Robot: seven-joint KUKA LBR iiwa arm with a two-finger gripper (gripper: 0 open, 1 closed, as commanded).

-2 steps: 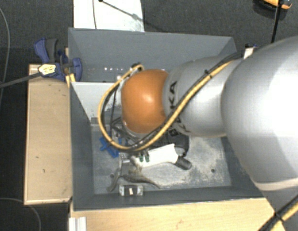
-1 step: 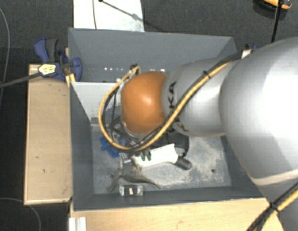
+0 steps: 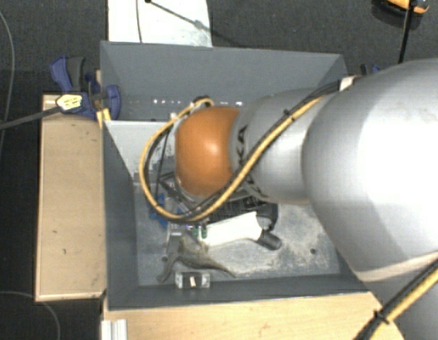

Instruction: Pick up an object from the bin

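Grey bin (image 3: 119, 261), end effector (image 3: 185, 248) hanging low inside.
A white oblong block (image 3: 233, 230) is lying just beside it, toward the arm; whether it is gripping anything, I cannot tell.

The grey metal bin (image 3: 119, 246) beneath me, its floor scuffed and speckled. A white oblong piece (image 3: 233, 231) lies near mid-floor, with a black piece (image 3: 269, 241) at its right end. Nearer the front wall lie a grey-brown crooked thing (image 3: 194, 258) and a small pale block (image 3: 192, 280). Something blue (image 3: 158, 214) lies to the left.
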